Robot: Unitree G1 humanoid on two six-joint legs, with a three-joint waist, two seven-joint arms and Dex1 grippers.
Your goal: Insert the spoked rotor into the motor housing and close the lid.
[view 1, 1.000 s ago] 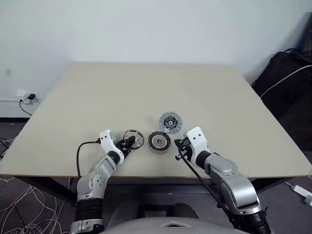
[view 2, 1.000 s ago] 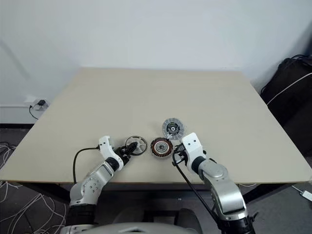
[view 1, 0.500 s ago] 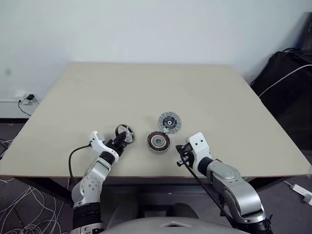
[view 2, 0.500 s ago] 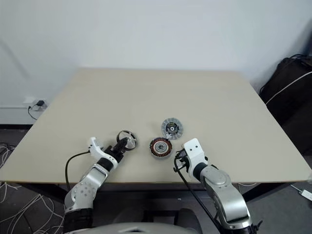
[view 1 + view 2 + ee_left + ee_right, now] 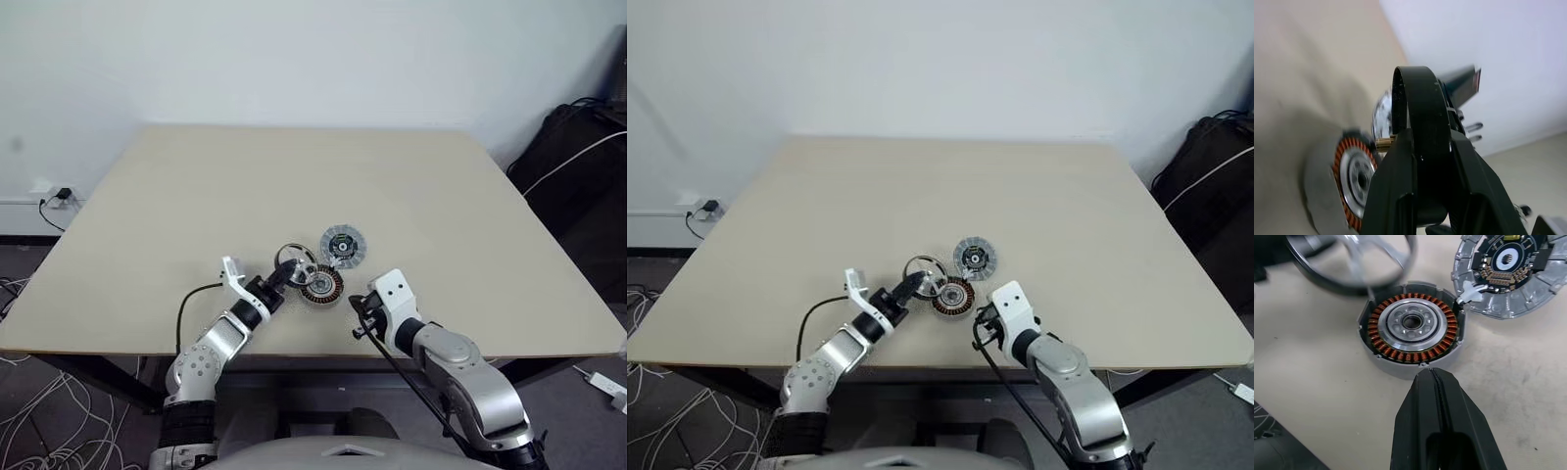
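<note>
Holding the spoked rotor above the table (image 5: pixel 196 196), the left tool (image 5: pixel 286 273) has its two black fingers (image 5: pixel 1422 127) pinched on the ring's near rim. The rotor is a spoked silver ring with a dark outer band; it stands tilted, and in the head views its lower edge overlaps the left side of the motor housing (image 5: pixel 320 284). Whether the two touch cannot be told.

The motor housing lies flat on the table, near its front edge, with copper windings around a bright metal centre, seated in a low grey cup. Just behind it and slightly to the right lies the lid, a pale disc with a dark centre. In the right wrist view its rim sits right beside the motor housing's cup.

The right tool (image 5: pixel 359 306) hovers in front and to the right of the motor housing, apart from it, its fingers (image 5: pixel 1437 401) pressed together on nothing.
</note>
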